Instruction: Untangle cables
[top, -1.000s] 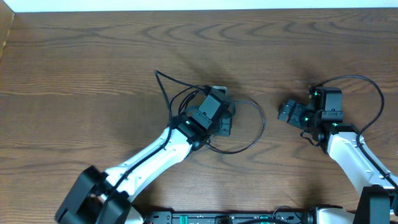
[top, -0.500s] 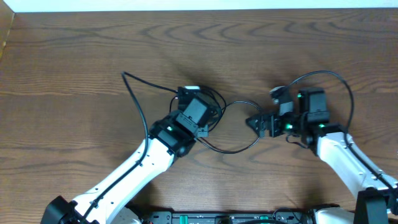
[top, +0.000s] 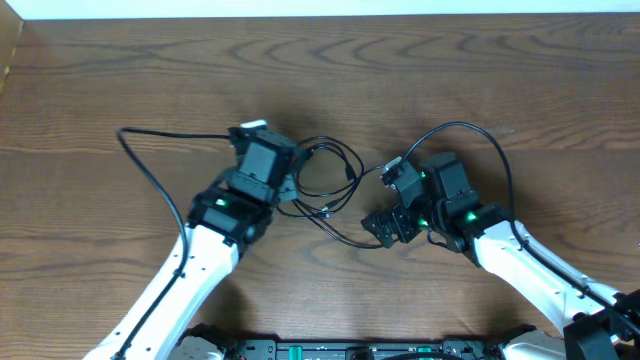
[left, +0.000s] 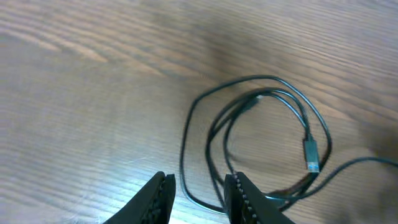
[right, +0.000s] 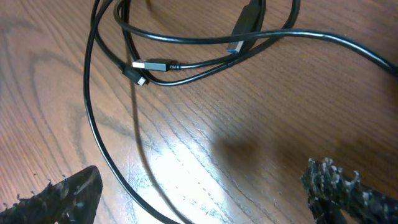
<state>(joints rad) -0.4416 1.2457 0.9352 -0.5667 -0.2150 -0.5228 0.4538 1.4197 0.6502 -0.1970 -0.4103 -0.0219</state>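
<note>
**A:** Overhead view, bare wooden table (top: 120, 70). Where do the cables (left: 310, 152) lie?

**B:** In a loose tangle of dark loops near the table's middle, between the two arms. Every strand that shows looks black.

**A:** And the left gripper (left: 199, 179)?

**B:** Just beside the tangle's left edge. In the left wrist view its fingers (left: 249, 199) stand apart, low over the wood. One strand of the outer loop crosses the gap between them, and neither finger is seen pressing on it. The gripper looks released.

**A:** The right gripper (right: 202, 171)?

**B:** At the tangle's lower right side, seen from overhead. The right wrist view shows its jaws spread wide and grasping nothing. A long strand sweeps across the wood ahead of them, nearer the left-hand finger in that picture.

**A:** Any plug ends?

**B:** Three show in the right wrist view. A silver-tipped USB plug (right: 152, 64) lies flat among the loops with a smaller plug (right: 140, 78) touching it. A blue-tipped plug (right: 245, 22) lies farther off.
</note>
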